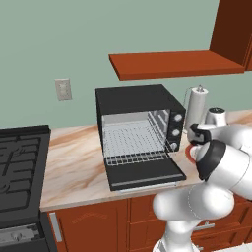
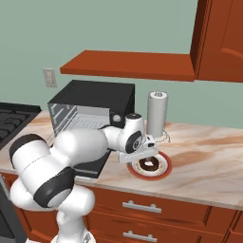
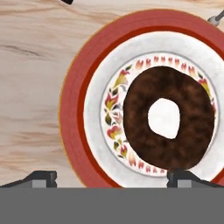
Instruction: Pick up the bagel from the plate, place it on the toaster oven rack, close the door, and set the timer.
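I see the fingers [image 3: 116,178] spread wide, empty, above the bagel [image 3: 168,118] on the plate [image 3: 76,113].

Paper-towel roll [image 2: 157,114] beside toaster oven

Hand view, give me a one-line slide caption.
Open gripper hovering over the dark bagel on its red-rimmed plate, marble counter beside.

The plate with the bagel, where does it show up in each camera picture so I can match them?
Left base view: the plate is a red sliver at right, behind the arm.
Right base view: centre, below the gripper.
Hand view: right half, bagel on it.
Shared landmark: paper-towel roll beside the plate.
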